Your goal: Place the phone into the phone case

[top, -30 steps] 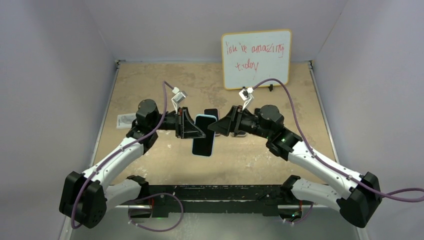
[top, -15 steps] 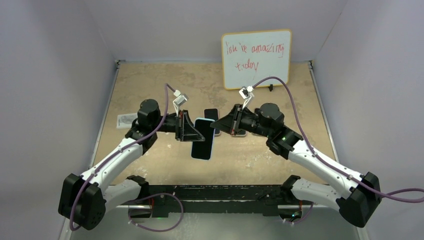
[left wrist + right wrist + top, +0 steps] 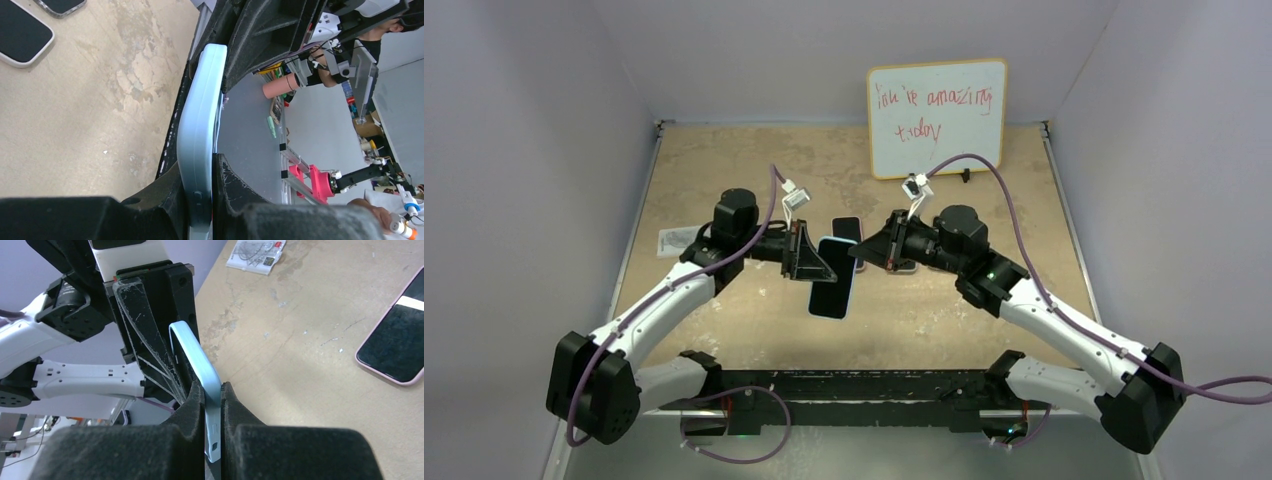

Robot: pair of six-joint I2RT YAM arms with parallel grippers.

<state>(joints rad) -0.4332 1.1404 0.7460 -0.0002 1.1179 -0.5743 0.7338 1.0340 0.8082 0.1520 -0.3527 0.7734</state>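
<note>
The light blue phone case (image 3: 832, 280) hangs above the table's middle, held from both sides. A black face, the phone (image 3: 830, 288), shows inside its blue rim in the top view. My left gripper (image 3: 814, 262) is shut on the case's left edge. In the left wrist view the case (image 3: 200, 125) runs up from between those fingers (image 3: 200, 175). My right gripper (image 3: 856, 252) is shut on the upper right edge. The right wrist view shows its pads (image 3: 212, 392) pinching the thin blue rim (image 3: 197, 352).
A black phone (image 3: 845, 228) lies flat just behind the held case. A pale grey-cased phone (image 3: 400, 350) lies under my right arm. A small printed packet (image 3: 674, 241) rests near the left wall. A whiteboard (image 3: 936, 115) leans on the back wall.
My right gripper has shut on the case's edge. My left arm has shifted slightly down and turned its wrist, still holding the case.
</note>
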